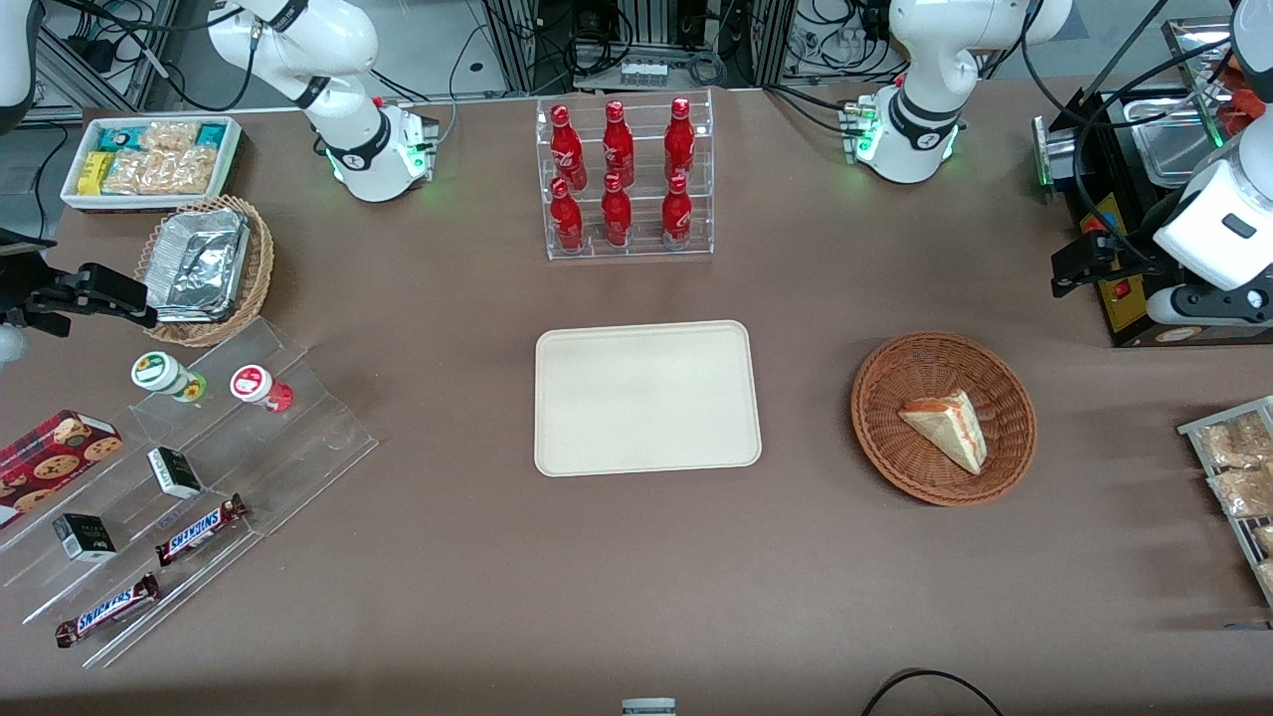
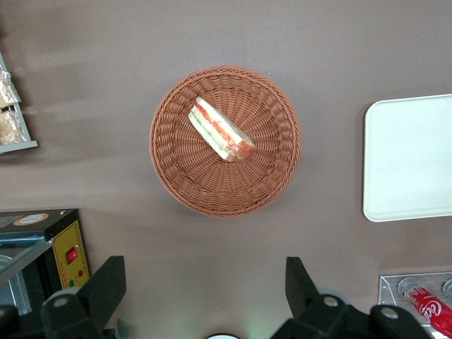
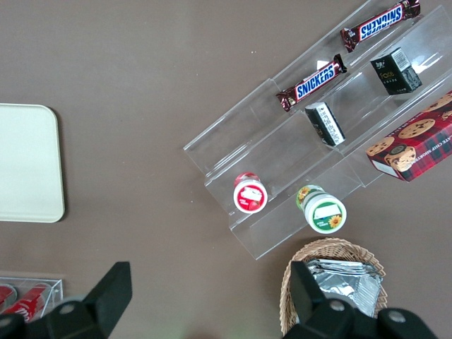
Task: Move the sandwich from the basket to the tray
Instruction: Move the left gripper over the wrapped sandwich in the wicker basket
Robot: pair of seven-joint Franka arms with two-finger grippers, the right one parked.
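Note:
The sandwich [image 1: 945,428] [image 2: 220,131], a pale wedge with red and green layers, lies in the round reddish-brown basket [image 1: 875,398] [image 2: 176,176]. Beside the basket, toward the middle of the table, the cream tray [image 1: 646,398] [image 2: 409,159] lies flat with nothing on it. My gripper [image 1: 1072,267] [image 2: 205,279] hangs high above the table, farther from the front camera than the basket and toward the working arm's end. It is open, its black fingers [image 2: 106,286] spread wide with only bare table between them.
A black machine [image 1: 1124,298] stands right by the gripper. A wire rack of snack packets [image 1: 1238,477] sits at the table edge near the basket. A clear rack of red bottles [image 1: 622,179] stands farther back than the tray. A stepped acrylic display [image 1: 179,477] lies toward the parked arm's end.

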